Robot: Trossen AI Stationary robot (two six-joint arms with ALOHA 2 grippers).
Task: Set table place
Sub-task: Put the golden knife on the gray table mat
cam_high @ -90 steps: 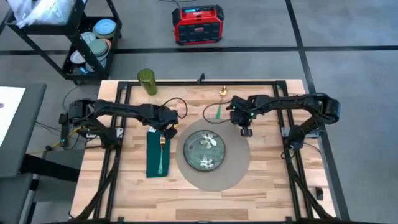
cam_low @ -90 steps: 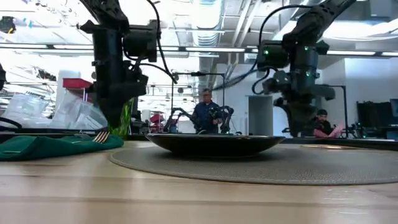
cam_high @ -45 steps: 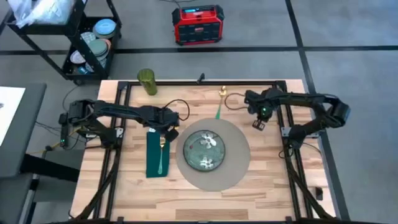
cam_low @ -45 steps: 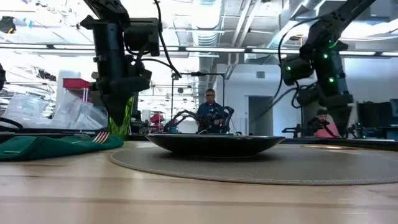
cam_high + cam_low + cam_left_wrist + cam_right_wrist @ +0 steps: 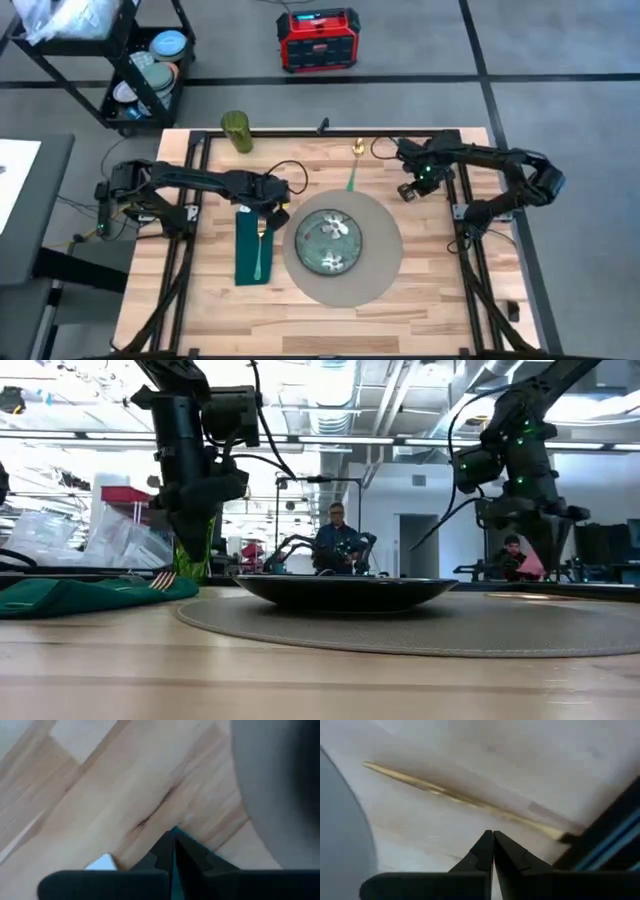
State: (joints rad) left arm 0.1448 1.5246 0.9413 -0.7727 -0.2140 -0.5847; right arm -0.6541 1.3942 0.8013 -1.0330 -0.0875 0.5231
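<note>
The place, a round grey-beige placemat [image 5: 385, 262], lies on the wooden table [image 5: 430, 300] with a green patterned plate [image 5: 333, 240] on its middle. Left of it lies a dark green napkin [image 5: 246, 262] with a gold utensil [image 5: 259, 252] on top. My left gripper [image 5: 268, 212] is shut over the napkin's far end; the left wrist view shows teal cloth [image 5: 192, 844] just past its fingertips. My right gripper [image 5: 408, 190] is shut and empty, above bare wood beyond the placemat's far right rim. A green-handled utensil [image 5: 351, 178] lies beyond the placemat's far rim. My left gripper points its shut fingers down at the napkin's far end [image 5: 192, 844]. I cannot tell whether the fingertips touch the cloth.
A green cup [image 5: 237, 130] stands at the table's far left. Black frame rails [image 5: 463, 215] run along the table beside both arms. A black cart [image 5: 150, 70] and a red box [image 5: 318, 40] stand on the floor beyond the far edge. A person [image 5: 335, 545] sits in the room behind.
My right gripper has gone from above the placemat's far right rim toward the table's right edge, then a little toward the far edge, and now hangs over bare wood.
</note>
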